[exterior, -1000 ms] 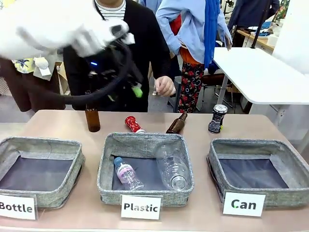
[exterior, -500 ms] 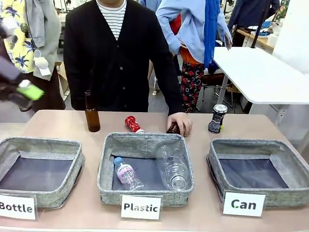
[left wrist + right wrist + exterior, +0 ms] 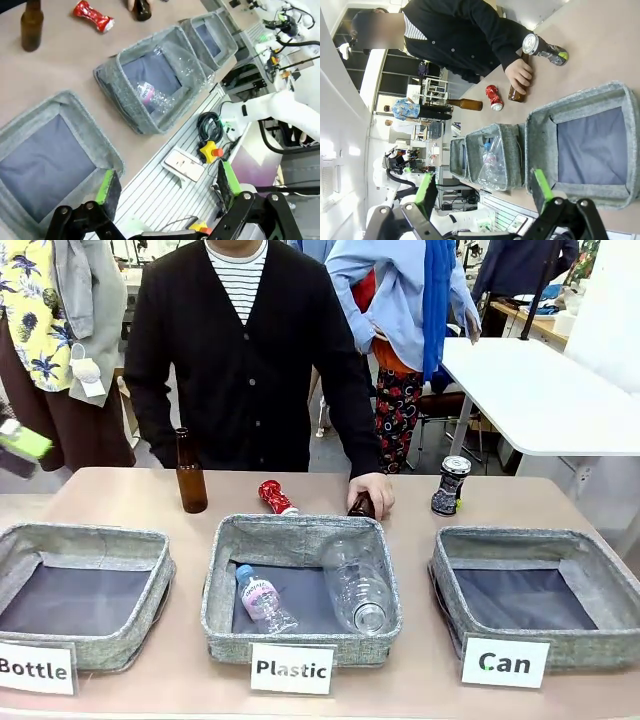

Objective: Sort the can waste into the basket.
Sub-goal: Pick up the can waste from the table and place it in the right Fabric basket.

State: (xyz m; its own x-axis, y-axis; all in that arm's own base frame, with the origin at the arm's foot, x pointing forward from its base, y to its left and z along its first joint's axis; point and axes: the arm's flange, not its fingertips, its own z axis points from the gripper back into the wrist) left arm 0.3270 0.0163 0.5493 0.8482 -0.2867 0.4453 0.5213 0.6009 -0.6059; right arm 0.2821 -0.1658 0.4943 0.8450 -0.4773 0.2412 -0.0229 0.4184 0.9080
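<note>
Hanging open & empty: left tool (image 3: 167,185) & right tool (image 3: 483,186). Crushed shiny red metal can (image 3: 277,497) is lying on the bench (image 3: 415,540) nr a person's hand (image 3: 372,492); dark patterned can (image 3: 450,486) is standing just behind the grey woven "Can" basket (image 3: 535,539). Risk: a reach clipping that hand, or tipping the upright can.

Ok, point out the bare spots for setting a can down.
Free: the Can basket lining, the Bottle basket lining, and the table right of the dark can. Crowded: the Plastic basket, and the back row of brown bottle, red can, hand.
</note>
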